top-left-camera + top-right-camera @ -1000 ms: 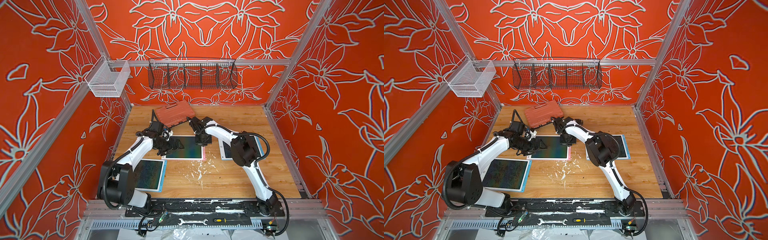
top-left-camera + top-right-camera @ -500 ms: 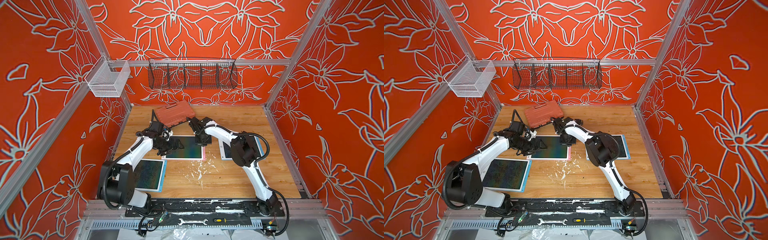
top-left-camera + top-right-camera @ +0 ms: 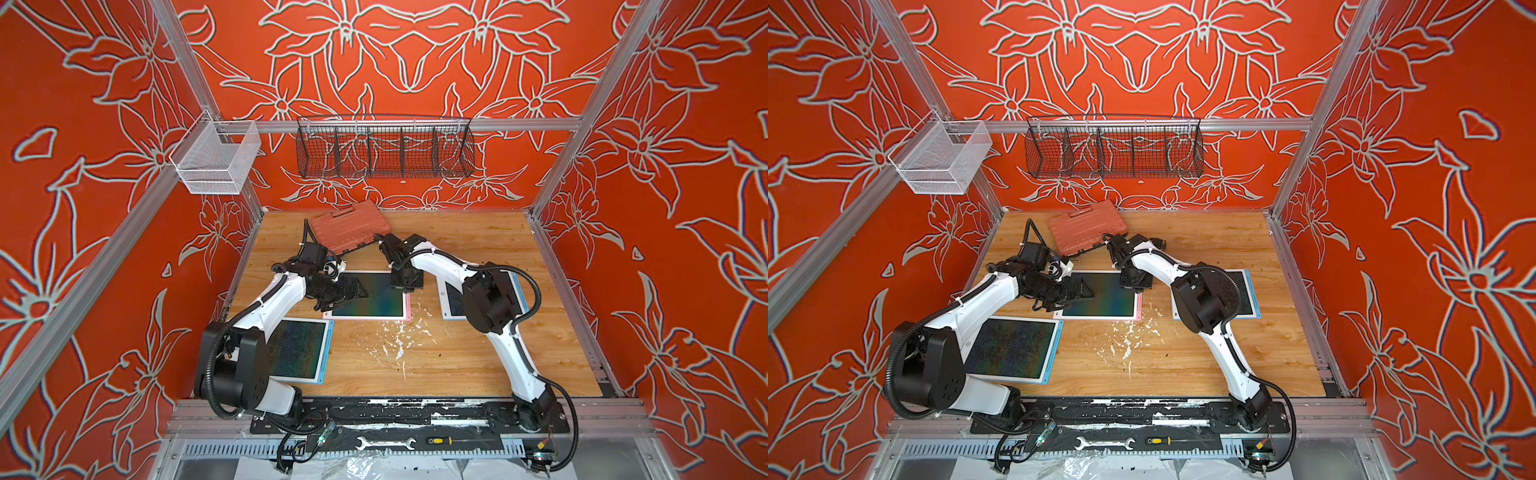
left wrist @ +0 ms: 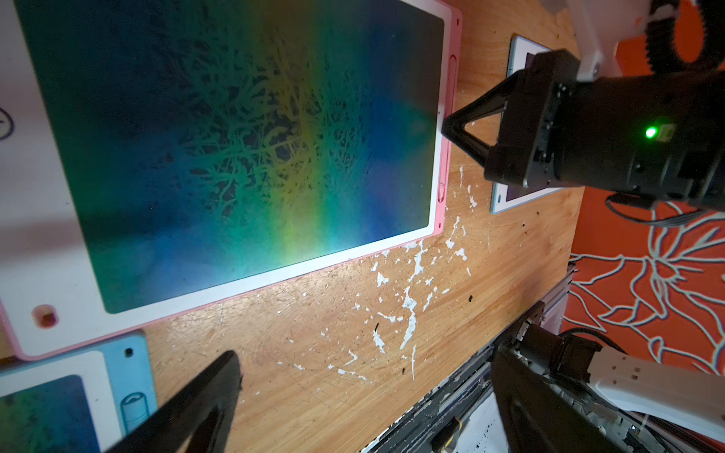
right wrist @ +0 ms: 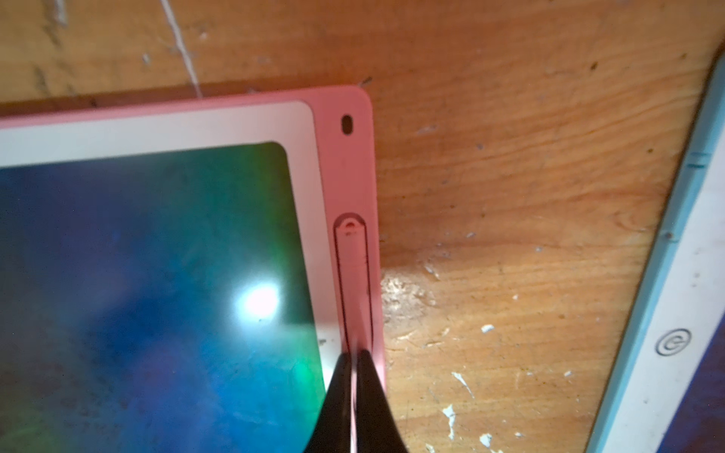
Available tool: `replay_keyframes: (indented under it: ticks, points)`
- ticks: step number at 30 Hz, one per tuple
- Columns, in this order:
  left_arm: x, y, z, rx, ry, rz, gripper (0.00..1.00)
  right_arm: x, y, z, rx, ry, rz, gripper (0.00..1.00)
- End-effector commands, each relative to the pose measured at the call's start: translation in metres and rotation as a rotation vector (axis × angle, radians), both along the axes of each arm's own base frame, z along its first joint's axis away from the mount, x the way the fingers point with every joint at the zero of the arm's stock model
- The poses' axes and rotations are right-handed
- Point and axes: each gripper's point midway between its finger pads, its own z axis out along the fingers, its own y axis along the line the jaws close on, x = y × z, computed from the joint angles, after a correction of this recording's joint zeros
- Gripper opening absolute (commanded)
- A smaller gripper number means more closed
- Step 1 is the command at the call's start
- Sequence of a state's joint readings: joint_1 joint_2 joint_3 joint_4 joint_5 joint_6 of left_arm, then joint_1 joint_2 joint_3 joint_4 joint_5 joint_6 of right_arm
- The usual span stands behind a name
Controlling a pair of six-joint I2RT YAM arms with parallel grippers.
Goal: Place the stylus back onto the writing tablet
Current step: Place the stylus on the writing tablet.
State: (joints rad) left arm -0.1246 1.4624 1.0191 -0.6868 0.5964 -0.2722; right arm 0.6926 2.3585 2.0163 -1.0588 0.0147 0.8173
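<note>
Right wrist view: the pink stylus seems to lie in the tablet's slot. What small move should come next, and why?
Probably lift the right gripper straight up. The stylus looks seated in the edge slot of the pink tablet, and the shut tips rest on or just above it, not around it.

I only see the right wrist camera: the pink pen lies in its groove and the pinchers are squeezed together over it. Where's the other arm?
Observer: The left gripper is wide open and empty, over the end of the pink tablet away from the stylus.
Operator: Any tablet besides the blue-edged tablet next to me?
Observer: Yes, a second blue-edged tablet lies nearer the front of the table, on the robot's left.
</note>
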Motion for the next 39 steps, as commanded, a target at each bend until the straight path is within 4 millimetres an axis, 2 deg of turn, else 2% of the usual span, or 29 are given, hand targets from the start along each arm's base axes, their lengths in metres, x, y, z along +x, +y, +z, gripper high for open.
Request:
replay_keyframes:
  ticks: [1, 7, 11, 17, 20, 30, 33, 39]
  points:
    - [0.002, -0.001, 0.004, 0.006, -0.01, -0.014, 0.97, -0.001, 0.005, -0.013, 0.014, 0.008, 0.001, 0.11]
    - [0.001, -0.001, 0.003, 0.003, -0.007, -0.015, 0.97, 0.01, 0.011, 0.013, 0.044, -0.055, 0.01, 0.14]
    - [0.001, -0.001, 0.004, 0.003, -0.01, -0.015, 0.97, 0.017, 0.007, 0.025, 0.019, -0.092, 0.012, 0.13]
    - [0.001, -0.001, 0.005, 0.004, -0.012, -0.015, 0.98, 0.021, 0.0, 0.031, -0.004, -0.116, -0.001, 0.13]
    - [0.001, -0.001, 0.005, 0.005, -0.012, -0.015, 0.97, 0.017, -0.01, 0.032, -0.044, -0.102, -0.017, 0.12]
    - [0.004, 0.0, 0.006, 0.015, -0.005, -0.014, 0.97, 0.021, -0.03, 0.041, -0.071, -0.135, -0.066, 0.13]
    - [0.007, 0.002, 0.006, 0.03, -0.002, -0.013, 0.97, 0.021, -0.034, 0.046, -0.07, -0.15, -0.058, 0.21]
    - [0.012, 0.006, 0.005, 0.063, 0.024, 0.003, 0.98, 0.03, -0.029, 0.057, -0.034, -0.216, -0.014, 0.38]
